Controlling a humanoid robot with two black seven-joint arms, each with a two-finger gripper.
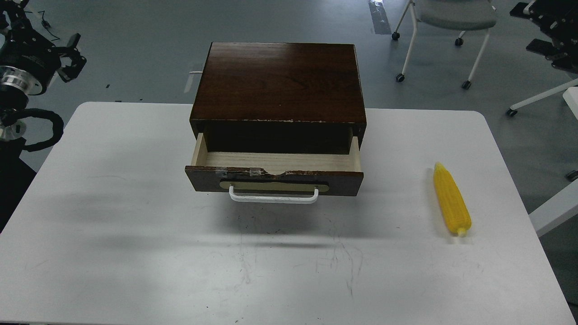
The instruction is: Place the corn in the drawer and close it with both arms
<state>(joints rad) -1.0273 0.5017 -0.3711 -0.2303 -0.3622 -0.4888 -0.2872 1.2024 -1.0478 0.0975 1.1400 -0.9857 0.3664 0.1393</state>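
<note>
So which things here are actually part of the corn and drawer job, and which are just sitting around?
Part of the job:
- corn, lying on the white table, right of the cabinet
- drawer, open and empty
- left gripper, raised at the left edge

Just around:
- wheeled chair on the floor behind
- dark equipment, top right

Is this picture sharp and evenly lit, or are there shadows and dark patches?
Head view: sharp across the white table; soft shadows fall beneath the open drawer and left of it; the cabinet's inside behind the drawer is nearly black; the corn is bright and clear; the left gripper is dark and small.
</note>
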